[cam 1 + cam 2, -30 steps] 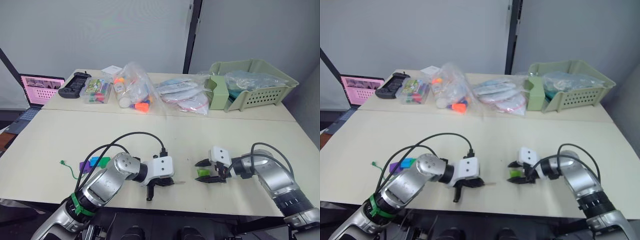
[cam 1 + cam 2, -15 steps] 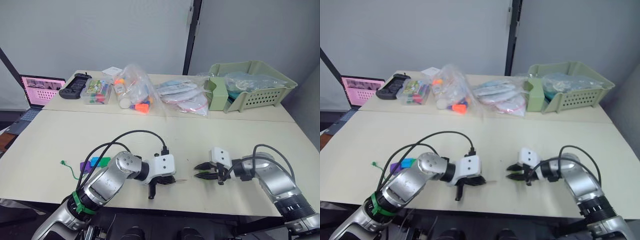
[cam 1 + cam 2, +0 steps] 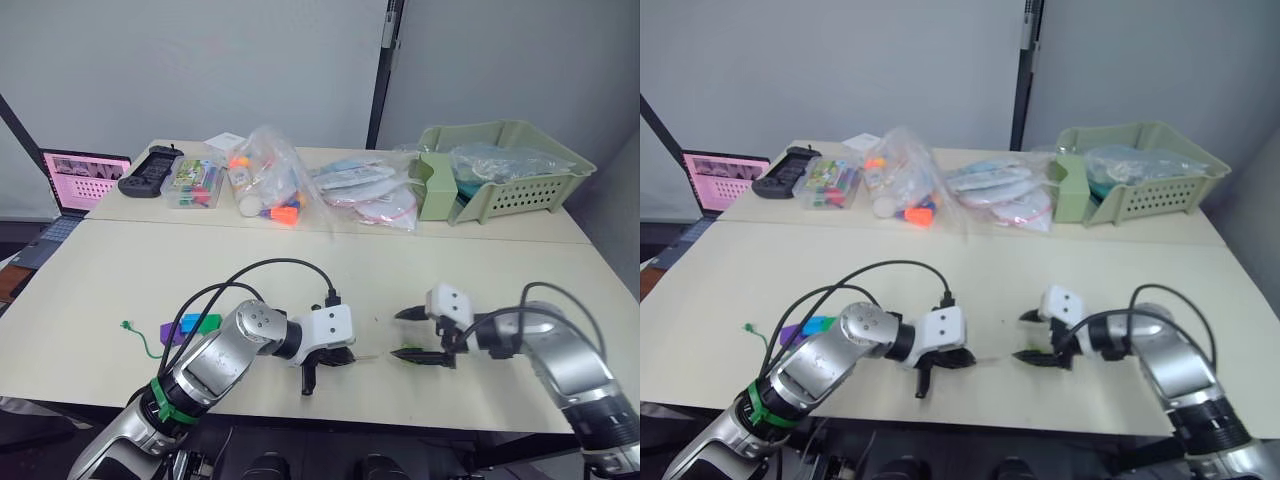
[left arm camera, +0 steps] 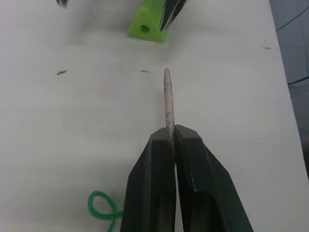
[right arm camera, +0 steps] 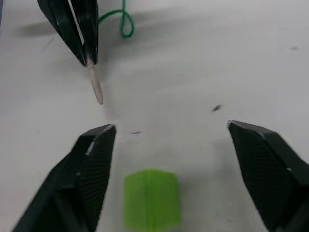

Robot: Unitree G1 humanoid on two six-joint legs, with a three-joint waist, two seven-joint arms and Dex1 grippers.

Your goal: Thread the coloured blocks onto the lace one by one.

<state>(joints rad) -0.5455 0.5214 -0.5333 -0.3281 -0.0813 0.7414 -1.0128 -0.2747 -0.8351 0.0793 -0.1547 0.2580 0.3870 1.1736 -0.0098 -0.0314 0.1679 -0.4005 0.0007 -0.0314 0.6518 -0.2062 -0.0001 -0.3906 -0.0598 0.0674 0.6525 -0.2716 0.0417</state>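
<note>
Right wrist view: lime green block (image 5: 152, 198) lay free on the bench (image 5: 203, 63) between the wide-spread fingers of the right claw (image 5: 181, 145). Left claw (image 4: 174, 140), closed, pinched the lace's pale tip (image 4: 168, 96), aimed toward the block.

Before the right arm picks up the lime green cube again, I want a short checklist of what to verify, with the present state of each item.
1. Left gripper holds the lace's stiff pale tip: ok, jaws shut on it, the tip sticking out forward.
2. Right gripper ready to grasp: ok, jaws wide open.
3. Lime green cube between the open jaws: ok, it sits on the table, touching neither finger.
4. Cube's hole facing the tip: ok, the opening shows in the left wrist view.
5. Tip in line with the hole: not ok, the tip points a little to one side.
6. Hole unblocked: cannot tell.
</note>
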